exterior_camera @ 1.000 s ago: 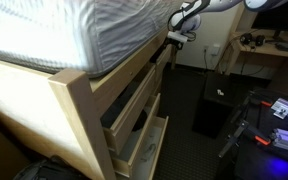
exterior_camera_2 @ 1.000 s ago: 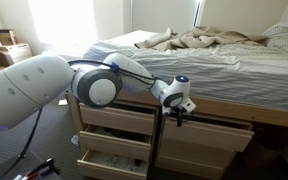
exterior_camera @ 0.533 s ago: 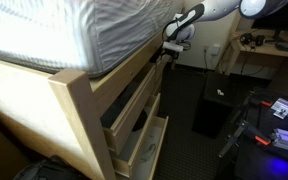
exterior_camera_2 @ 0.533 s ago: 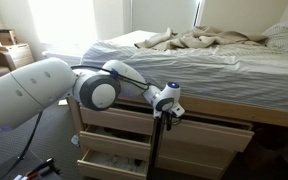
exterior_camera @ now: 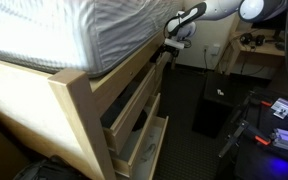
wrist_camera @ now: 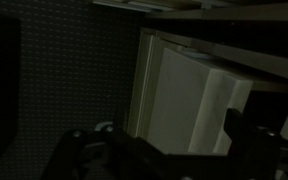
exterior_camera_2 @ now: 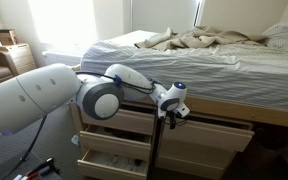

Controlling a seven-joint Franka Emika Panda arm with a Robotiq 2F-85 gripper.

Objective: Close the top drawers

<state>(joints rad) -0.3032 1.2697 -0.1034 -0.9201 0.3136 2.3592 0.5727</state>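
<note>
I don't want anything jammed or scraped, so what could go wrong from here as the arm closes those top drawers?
The gripper sits near the end of a top drawer, not its middle, so a push there may skew and jam it. Its fingers look spread in the wrist view, so one could slip past the drawer's edge. The lower drawer also sticks out, and the arm might bump it.

Wrist view dim and blurred, gripper [wrist_camera: 169, 145] cut off by its lower edge, jaw opening unreadable in both exterior views, top drawers [exterior_camera: 134, 100] with insides lost in shadow, mattress [exterior_camera: 64, 30] cropped at the left edge
</note>
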